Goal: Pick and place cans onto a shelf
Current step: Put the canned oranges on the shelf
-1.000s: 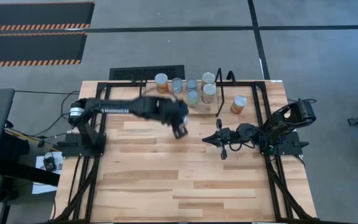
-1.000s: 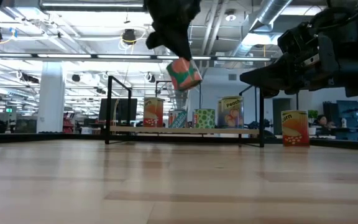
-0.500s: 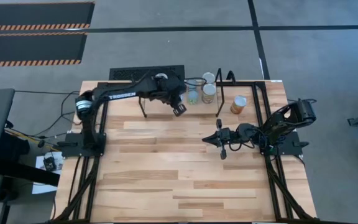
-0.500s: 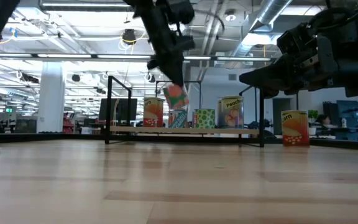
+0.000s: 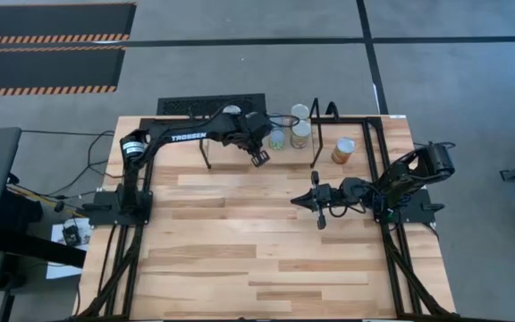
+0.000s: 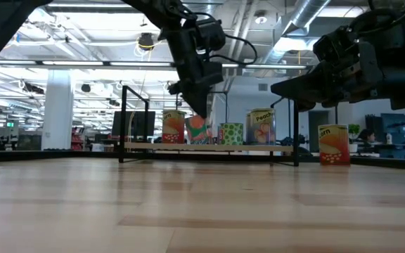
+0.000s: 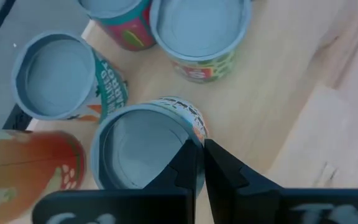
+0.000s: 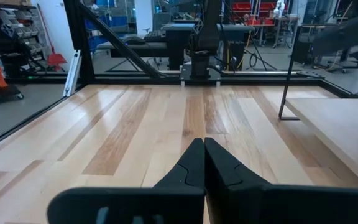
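My left gripper point(image 5: 259, 156) reaches to the shelf point(image 6: 146, 146) at the table's far edge and is shut on a can with a red and green label point(image 6: 200, 131). This can stands among the other cans on the shelf board: an orange can point(image 6: 174, 126), a green can point(image 6: 231, 133) and a peach can point(image 6: 261, 126). One more can point(image 5: 343, 149) stands on its base on the table to the right of the shelf. My right gripper point(image 5: 296, 200) is shut and empty, held over the table's right half. My left gripper pinches the can's top rim point(image 7: 193, 133) between its two fingers, at one side of the round top. The fingers come from above, slanting down. The can hangs about upright below them, its bottom at the shelf board's height; whether it rests there I cannot tell.
Three silver-topped cans point(image 7: 55, 74) point(image 7: 201, 28) point(image 7: 114, 9) stand close around the held one. The shelf's black upright loops point(image 6: 132, 119) point(image 6: 294, 126) stand at the board's two ends. Bare wooden table point(image 5: 266, 259) stretches toward the near edge.
My left gripper has gone toward the table's far edge and down, carrying the can from above the table's middle to the shelf. The can hung tilted and high at first and now stands about upright at board height among the other cans.
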Motion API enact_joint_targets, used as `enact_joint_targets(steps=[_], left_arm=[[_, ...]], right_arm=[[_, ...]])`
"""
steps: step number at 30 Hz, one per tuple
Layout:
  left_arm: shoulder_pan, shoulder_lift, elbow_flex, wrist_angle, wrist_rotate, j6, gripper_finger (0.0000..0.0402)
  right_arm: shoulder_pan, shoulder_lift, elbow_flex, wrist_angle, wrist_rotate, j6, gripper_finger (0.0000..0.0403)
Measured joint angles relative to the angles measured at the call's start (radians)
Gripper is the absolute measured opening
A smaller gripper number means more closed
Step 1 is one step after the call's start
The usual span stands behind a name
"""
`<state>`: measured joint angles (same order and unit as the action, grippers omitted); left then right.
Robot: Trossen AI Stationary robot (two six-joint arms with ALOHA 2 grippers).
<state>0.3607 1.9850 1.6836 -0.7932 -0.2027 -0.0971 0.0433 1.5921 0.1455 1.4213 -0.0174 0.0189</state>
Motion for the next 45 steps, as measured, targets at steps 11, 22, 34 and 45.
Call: enact_joint_targets(steps=[11, 22, 34, 45], left_arm=[[0.019, 0.045, 0.001, 0.030, 0.034, 0.018, 0.0004], [0.017, 0.054, 0.005, 0.084, 0.041, 0.023, 0.0006], [0.021, 0.061, 0.005, 0.111, -0.012, 0.026, 0.0007], [0.021, 0.076, 0.008, 0.118, -0.040, 0.030, 0.0009]], right_arm=[[0.000, 0.000, 0.001, 0.001, 0.000, 0.000, 0.0012], [0.000, 0.000, 0.002, 0.000, 0.000, 0.000, 0.0012], [0.000, 0.000, 0.002, 0.000, 0.000, 0.000, 0.0012], [0.000, 0.000, 0.002, 0.001, 0.000, 0.000, 0.0012]])
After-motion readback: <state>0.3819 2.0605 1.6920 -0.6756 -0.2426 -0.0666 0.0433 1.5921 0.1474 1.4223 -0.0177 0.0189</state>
